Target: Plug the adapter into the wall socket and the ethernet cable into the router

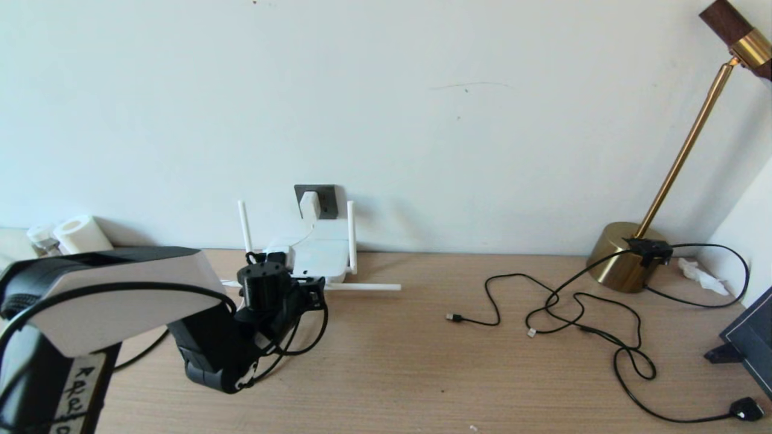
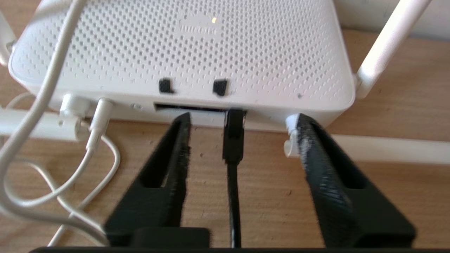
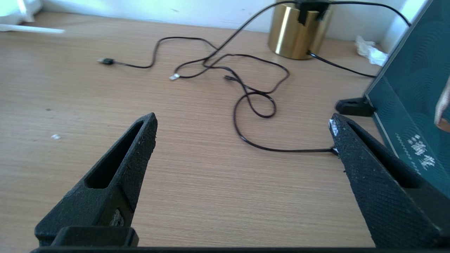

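The white router (image 2: 197, 45) lies flat on the desk below the wall socket (image 1: 327, 199). The white adapter (image 1: 310, 205) sits in that socket, and its thin white cord (image 2: 45, 84) runs down to the router's edge. The ethernet cable (image 2: 233, 175) ends in a black connector (image 2: 233, 135) seated in a dark port on the router's edge. My left gripper (image 2: 242, 119) is open just in front of that edge, one finger on each side of the connector and clear of it. Over bare desk to the right, my right gripper (image 3: 242, 119) stands wide open and empty.
Thin black cables (image 1: 579, 313) sprawl over the right half of the desk near a brass lamp base (image 1: 621, 256). A dark panel on a stand (image 1: 751, 343) is at the far right. A paper roll (image 1: 81, 234) sits at the back left.
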You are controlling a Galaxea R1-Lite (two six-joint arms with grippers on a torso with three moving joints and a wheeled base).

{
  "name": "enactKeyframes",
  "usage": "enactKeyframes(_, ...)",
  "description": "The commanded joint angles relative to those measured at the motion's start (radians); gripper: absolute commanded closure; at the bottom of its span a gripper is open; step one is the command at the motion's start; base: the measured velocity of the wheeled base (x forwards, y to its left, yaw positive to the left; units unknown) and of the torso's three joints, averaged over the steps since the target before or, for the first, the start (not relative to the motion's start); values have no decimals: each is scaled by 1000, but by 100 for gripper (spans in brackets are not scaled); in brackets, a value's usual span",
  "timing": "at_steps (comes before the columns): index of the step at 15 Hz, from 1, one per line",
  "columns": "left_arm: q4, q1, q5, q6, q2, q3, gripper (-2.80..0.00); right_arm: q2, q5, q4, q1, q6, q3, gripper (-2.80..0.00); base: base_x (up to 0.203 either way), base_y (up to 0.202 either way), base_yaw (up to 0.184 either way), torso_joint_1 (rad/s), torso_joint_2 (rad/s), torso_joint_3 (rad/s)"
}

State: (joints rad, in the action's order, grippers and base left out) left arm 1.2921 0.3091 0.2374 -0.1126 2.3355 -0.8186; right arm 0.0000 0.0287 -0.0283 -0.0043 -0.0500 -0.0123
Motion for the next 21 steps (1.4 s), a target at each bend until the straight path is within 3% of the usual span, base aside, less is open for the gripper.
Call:
enactKeyframes(1,6,0,0,-1,0,13,-280,2,0,-1,0,-1,0,-280,0,0,0,0,0,0)
enactKeyframes(9,79,62,2,14,-123,184,-280,2,0,-1,0,-1,0,-280,0,0,0,0,0,0)
enactKeyframes(13,79,108,8,35,-352,306,-280,2,0,-1,0,-1,0,-280,0,0,0,0,0,0)
enactKeyframes(14,67,137,20,51,-451,333,0,2,0,-1,0,-1,0,-280,0,0,0,0,0,0)
enactKeyframes(17,-101,221,61,95,-806,356,0,2,0,-1,0,-1,0,-280,0,0,0,0,0,0)
enactKeyframes(19,-353,248,69,113,-1089,339,0,2,0,0,0,-1,0,-280,0,0,0,0,0,0)
enactKeyframes(21,-601,217,71,124,-1355,360,0,2,0,-1,0,-1,0,-280,0,0,0,0,0,0)
